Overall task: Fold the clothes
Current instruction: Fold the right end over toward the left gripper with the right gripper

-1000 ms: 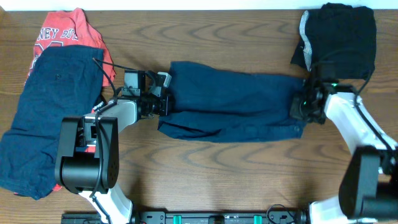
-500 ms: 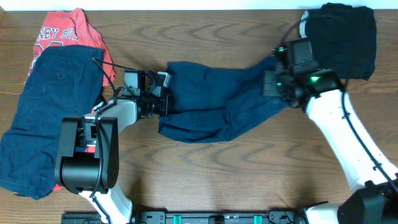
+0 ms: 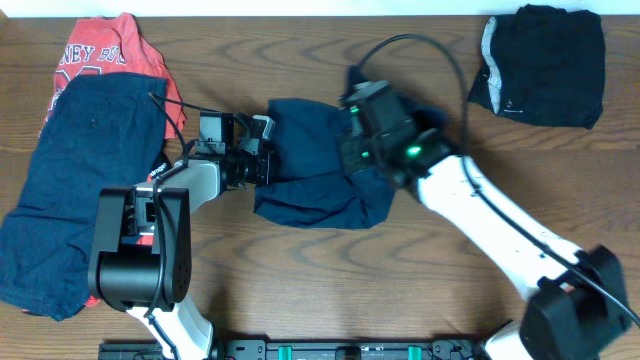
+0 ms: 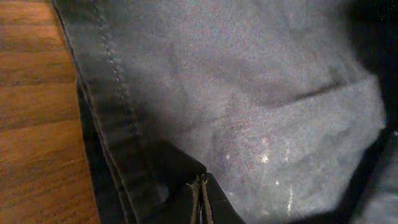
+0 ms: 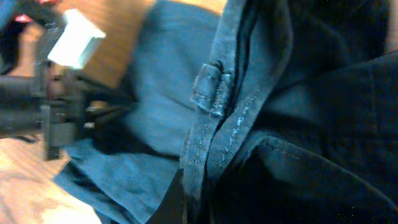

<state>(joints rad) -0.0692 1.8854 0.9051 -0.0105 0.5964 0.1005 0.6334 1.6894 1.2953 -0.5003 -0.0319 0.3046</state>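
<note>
My left end effector [image 3: 268,165] is pinched shut on the left edge of the navy trousers [image 3: 305,195], which lie bunched near the middle of the desk [image 3: 330,290]. The wrist view shows stitched hem and cloth squeezed between the tips. My right end effector [image 3: 352,160] is closed on the other end, the waistband, with a belt loop [image 5: 208,93] just above the fingers. It holds that end over the middle of the trousers, so the fabric lies doubled. A black garment [image 3: 545,65] sits well apart at the far right corner. A red shirt [image 3: 105,50] lies far left, partly under a dark blue garment [image 3: 80,180].
</note>
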